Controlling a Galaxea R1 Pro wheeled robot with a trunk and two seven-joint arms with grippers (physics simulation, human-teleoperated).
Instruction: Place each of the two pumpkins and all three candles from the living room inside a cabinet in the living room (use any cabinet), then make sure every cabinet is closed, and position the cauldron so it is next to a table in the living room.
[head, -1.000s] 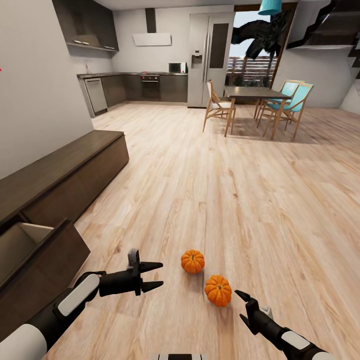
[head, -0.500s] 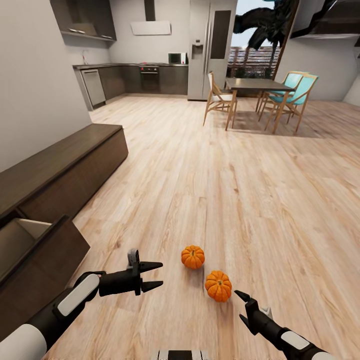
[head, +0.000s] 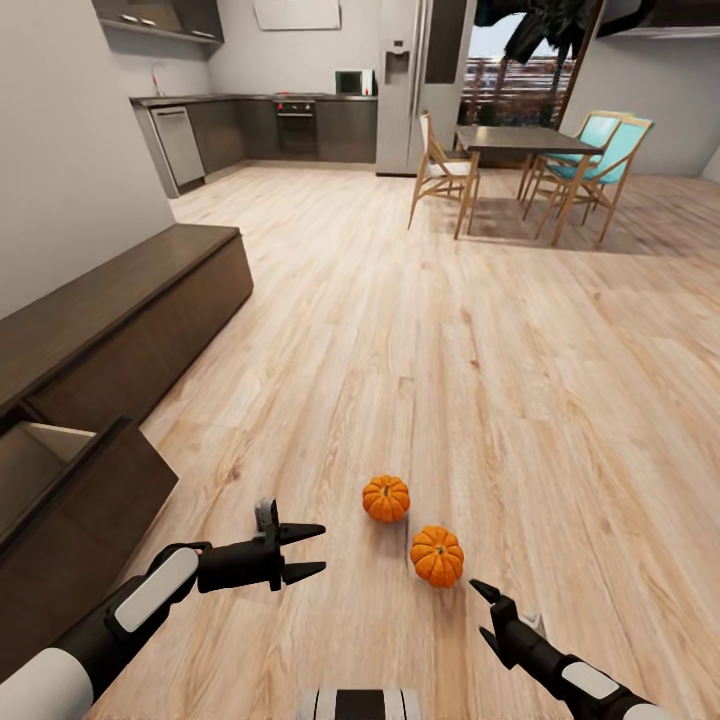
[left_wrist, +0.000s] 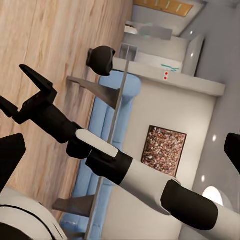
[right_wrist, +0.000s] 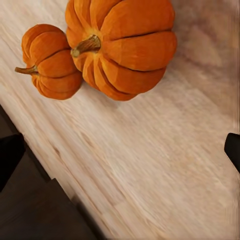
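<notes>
Two orange pumpkins lie on the wooden floor, one (head: 386, 498) slightly farther off and one (head: 437, 556) nearer. My left gripper (head: 322, 548) hangs open to the left of them, its fingers pointing toward the farther one. Just in front of the nearer pumpkin (right_wrist: 125, 45), my right gripper (head: 478, 608) is open and apart from it; the other pumpkin (right_wrist: 50, 62) lies behind. The dark brown cabinet (head: 150, 300) runs along the left wall with its near drawer (head: 40, 470) pulled open. A black cauldron (left_wrist: 101, 59) stands beside a low table by a blue sofa. The candles are out of view.
A dining table (head: 520, 140) with wooden and teal chairs (head: 600, 150) stands far back on the right. Kitchen cupboards (head: 300, 125) and a fridge (head: 405, 80) line the back wall. Open floor stretches between there and the pumpkins.
The head view has tilted downward, so the whole room sits higher in the picture. Both arms and the pumpkins have kept their places.
</notes>
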